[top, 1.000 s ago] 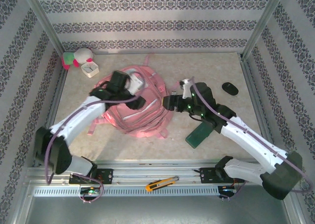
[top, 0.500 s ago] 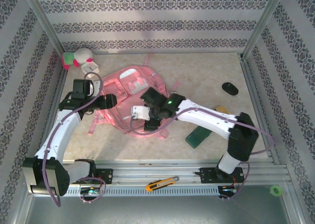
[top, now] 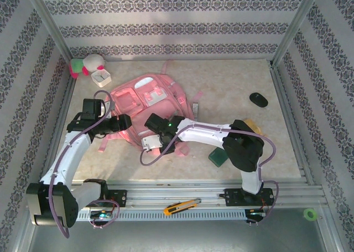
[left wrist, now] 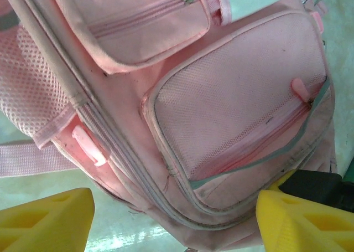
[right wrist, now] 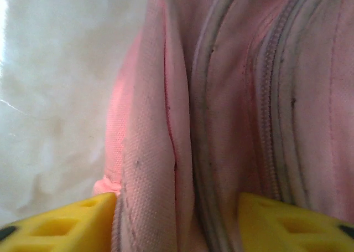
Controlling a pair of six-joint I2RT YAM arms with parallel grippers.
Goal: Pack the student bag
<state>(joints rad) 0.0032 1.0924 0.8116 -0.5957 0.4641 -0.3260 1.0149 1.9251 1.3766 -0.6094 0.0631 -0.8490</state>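
Observation:
The student bag is a big pink backpack lying flat mid-table, front pockets up. My left gripper is at its left edge. In the left wrist view the left gripper is open, its yellow fingertips straddling the bag's zipped lower corner without touching it. My right gripper reaches across to the bag's near edge. In the right wrist view the right gripper has a fold of bag fabric filling the gap, the jaws still closing around it.
A pink-and-white plush toy and a white box sit at the back left. A black mouse lies right, a green flat item near the right arm. A yellow utility knife rests on the front rail.
The right arm swung left from the bag's right side to its near edge, and its jaws narrowed onto the fabric. The left gripper moved off the bag's top to its left edge.

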